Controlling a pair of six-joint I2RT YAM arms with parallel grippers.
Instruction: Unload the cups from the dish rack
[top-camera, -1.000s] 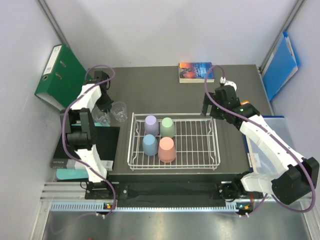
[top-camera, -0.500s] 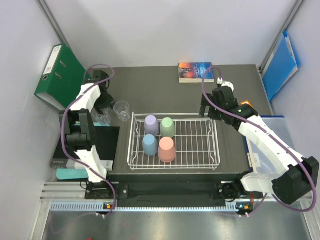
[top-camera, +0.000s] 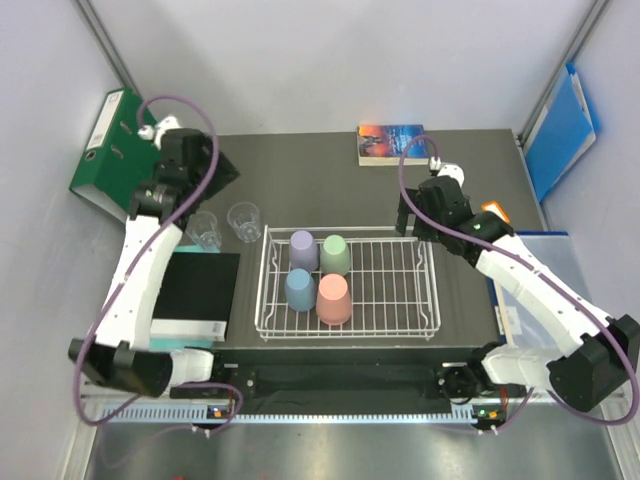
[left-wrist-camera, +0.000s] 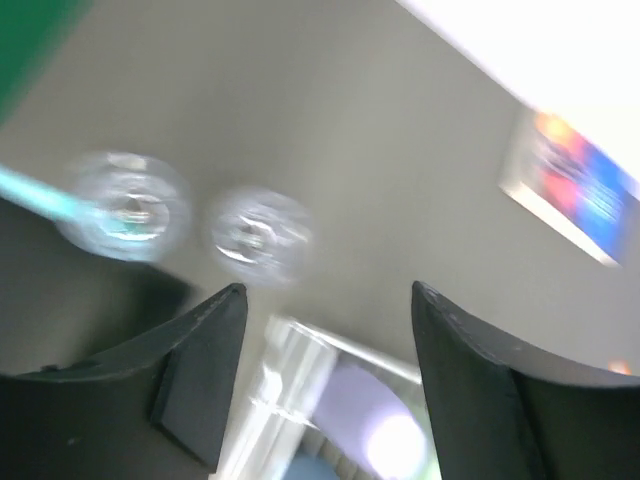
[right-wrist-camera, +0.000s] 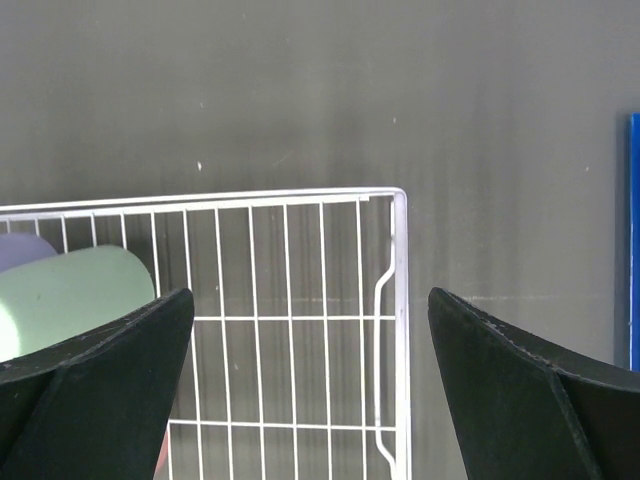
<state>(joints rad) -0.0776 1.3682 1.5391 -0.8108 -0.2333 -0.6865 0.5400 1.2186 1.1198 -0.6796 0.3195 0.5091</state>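
Note:
Four upside-down cups stand in the left half of the white wire dish rack (top-camera: 400, 300): lavender (top-camera: 303, 248), green (top-camera: 336, 254), blue (top-camera: 299, 289) and pink (top-camera: 334, 299). Two clear glass cups (top-camera: 204, 230) (top-camera: 243, 220) stand on the table left of the rack. My left gripper (top-camera: 222, 172) hovers open and empty above and behind them. Its blurred wrist view shows both glasses (left-wrist-camera: 125, 205) (left-wrist-camera: 262, 232) and the lavender cup (left-wrist-camera: 370, 420) below the left gripper (left-wrist-camera: 328, 290). My right gripper (top-camera: 412, 215) is open over the rack's far right corner (right-wrist-camera: 398, 200), with the green cup (right-wrist-camera: 75, 290) at its left.
A green binder (top-camera: 120, 150) leans at the far left, near my left arm. A book (top-camera: 392, 143) lies at the table's back edge and a blue folder (top-camera: 560, 130) stands at the far right. A black notebook (top-camera: 200, 290) lies left of the rack.
My left gripper was closed beside the glass cups, then lifted up and back to the far left, where it is opening. The right gripper edged slightly toward the rack's far corner.

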